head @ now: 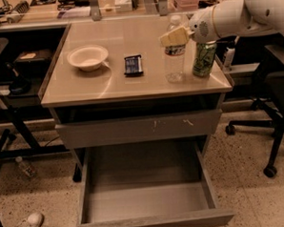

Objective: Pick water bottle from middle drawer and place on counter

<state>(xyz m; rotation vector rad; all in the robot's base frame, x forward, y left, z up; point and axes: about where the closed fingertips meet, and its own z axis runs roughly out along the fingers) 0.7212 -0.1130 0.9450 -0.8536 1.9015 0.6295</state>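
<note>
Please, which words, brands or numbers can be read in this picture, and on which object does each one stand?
No text here can be read.
Green can: printed marks, too blurred to read.
Water bottle label, just below the gripper: too blurred to read.
Dark packet on the counter: pale print, too small to read.

Small clear plastic water bottle with white cap [175, 61] stands upright at right front of glossy beige desk [131, 87], white arm's beige-tipped gripper [176, 36] at its shoulder, green soda can [204, 58] just beside on the right. White round bowl [87, 57] and dark flat packet [133, 65] sit to the left, apart. Below, wide grey drawer [146, 201] pulled out, under scratched grey drawer front [138, 129].
</note>
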